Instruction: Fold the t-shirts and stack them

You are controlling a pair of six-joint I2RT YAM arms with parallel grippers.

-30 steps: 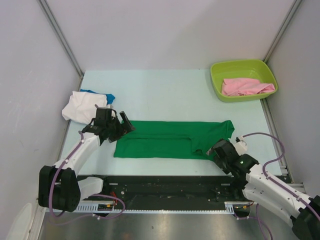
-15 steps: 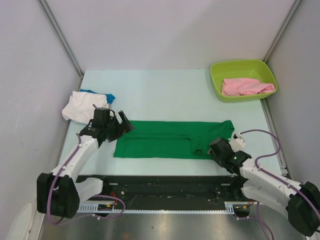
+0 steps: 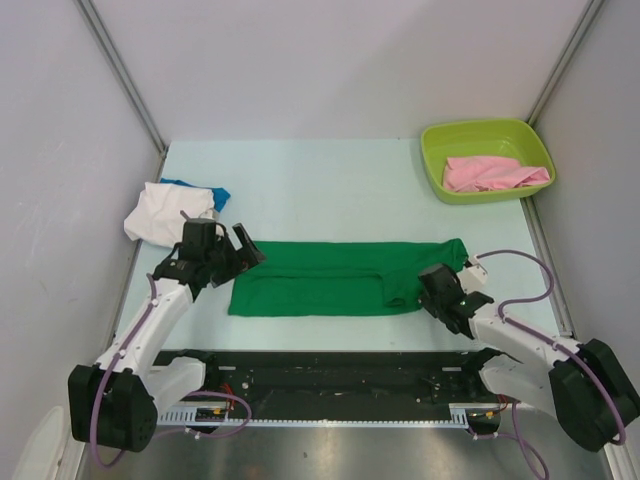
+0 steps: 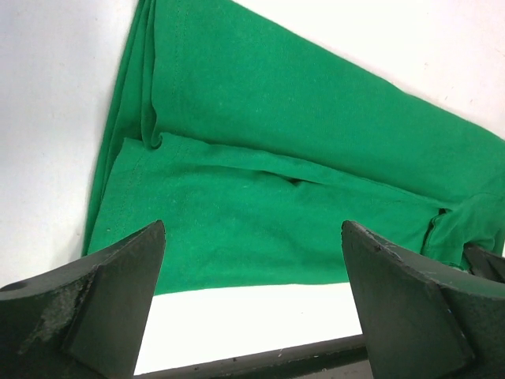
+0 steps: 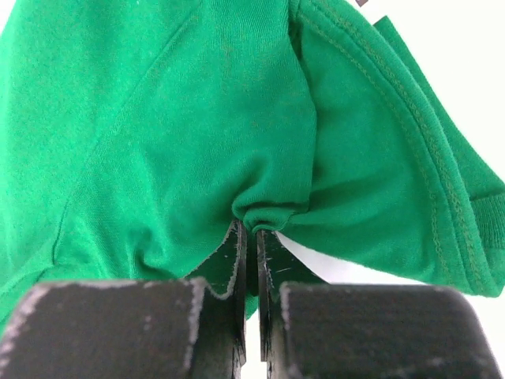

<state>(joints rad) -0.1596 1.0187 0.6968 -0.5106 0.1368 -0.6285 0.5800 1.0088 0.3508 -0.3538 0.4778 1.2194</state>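
Observation:
A bright green t-shirt lies flat, folded into a long strip, across the near part of the table. My right gripper is at its right end and is shut on a pinched fold of the green cloth, which bunches at the right gripper's tips. My left gripper hovers open at the shirt's left end; in the left wrist view the left gripper frames the green t-shirt edge with nothing between its fingers. A white t-shirt lies on a blue one at the far left.
A lime-green tub at the far right corner holds a crumpled pink t-shirt. A black rail runs along the table's near edge. Grey walls close in the left, right and back sides.
My right gripper has moved up to the shirt's right end and shut on a fold of green cloth. The left gripper has shifted slightly and stays open.

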